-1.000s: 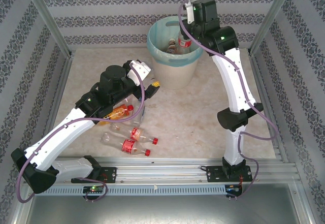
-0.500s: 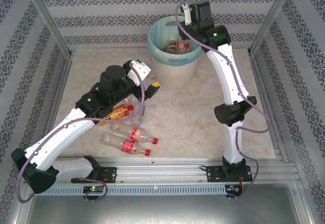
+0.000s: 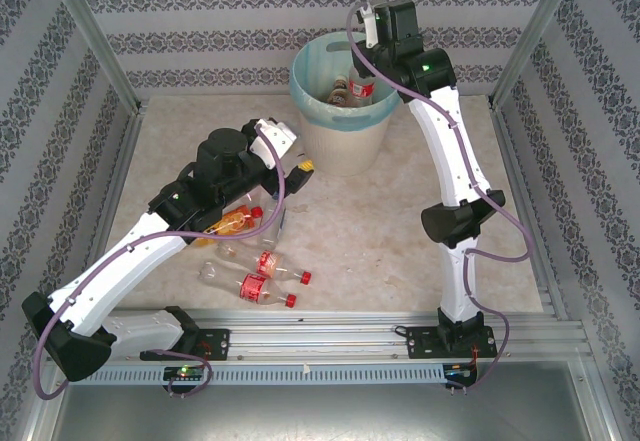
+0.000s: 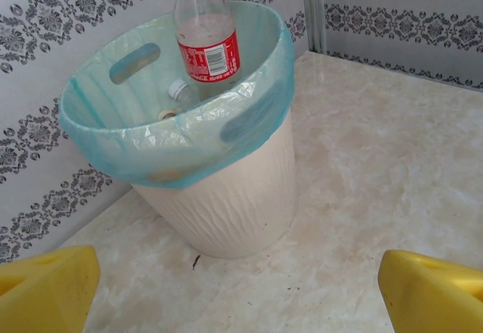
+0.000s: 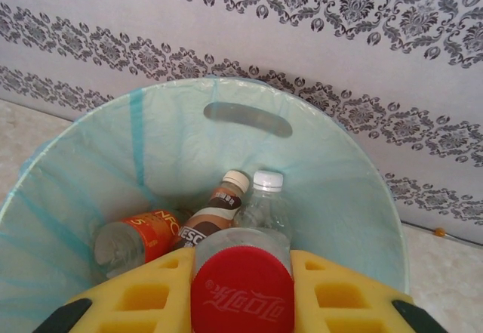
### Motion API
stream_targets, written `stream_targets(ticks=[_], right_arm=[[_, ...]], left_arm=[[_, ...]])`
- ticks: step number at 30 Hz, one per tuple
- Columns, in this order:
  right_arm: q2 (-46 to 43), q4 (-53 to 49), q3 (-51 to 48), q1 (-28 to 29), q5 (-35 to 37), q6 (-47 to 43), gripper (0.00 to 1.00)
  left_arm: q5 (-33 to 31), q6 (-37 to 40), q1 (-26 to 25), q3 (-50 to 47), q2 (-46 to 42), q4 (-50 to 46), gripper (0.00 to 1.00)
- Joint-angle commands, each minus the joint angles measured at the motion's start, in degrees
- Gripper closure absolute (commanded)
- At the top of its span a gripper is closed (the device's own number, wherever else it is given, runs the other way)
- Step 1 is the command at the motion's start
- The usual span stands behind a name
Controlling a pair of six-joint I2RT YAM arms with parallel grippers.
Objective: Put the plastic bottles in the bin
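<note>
My right gripper (image 3: 367, 69) hangs over the bin (image 3: 345, 136), shut on a clear plastic bottle (image 3: 362, 86) with a red label. In the right wrist view its yellow fingers (image 5: 136, 299) clamp the neck just under the red cap (image 5: 241, 295). Below it, three bottles lie on the turquoise liner (image 5: 151, 144): an orange-labelled one (image 5: 143, 238), a brown-labelled one (image 5: 215, 216) and a clear white-capped one (image 5: 264, 197). My left gripper (image 3: 300, 173) (image 4: 241, 295) stands open and empty in front of the bin, high above the table. It looks across and slightly down at the bin and the held bottle (image 4: 209, 53).
Several more bottles lie on the marble table under my left arm: an orange one (image 3: 232, 223) and red-labelled ones (image 3: 265, 261) (image 3: 255, 287). Patterned walls and metal posts close in the back and sides. A rail (image 3: 330, 333) runs along the near edge.
My right arm shifted a little to the left and further over the bin with the bottle, and is still moving. My left arm has not moved.
</note>
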Motion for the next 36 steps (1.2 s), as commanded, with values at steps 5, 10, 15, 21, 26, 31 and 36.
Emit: stream_targets(ticks=[5,10,15,21,26,31,36], right_arm=[[-5.6,-3.1,0.7,1.8,9.6,-5.3,0.87],[-5.2,-1.6,-2.2,1.8,11.6,-7.1,0.88],[-1.1,-0.3,-2.6,1.0,11.2,-8.3,0.88],[3.7,-1.2,-1.6,0.2,7.4,-6.5,0.88],[3.7,0.1,-6.5,-2.0,2.3,-2.2,0.89],[1.2,4.0,-14.7,-3.4,-0.6,0.8,0.89],[0.8,4.8,-17.7,-3.7,-1.2,1.0,0.89]], left_arm=[[1.2,-1.8,0.8,-0.7,-0.3,3.0,0.04],[1.6,-2.1,0.8,-0.9,-0.3,3.1,0.05],[1.6,-2.1,0.8,-1.0,-0.4,3.0,0.04],[1.0,-1.8,0.8,-1.2,-0.6,3.1,0.04],[0.9,-1.5,0.8,-1.4,-0.6,3.1,0.04],[0.8,-1.3,0.8,-1.6,-0.7,3.1,0.04],[0.9,-1.2,0.9,-1.7,-0.6,3.1,0.04]])
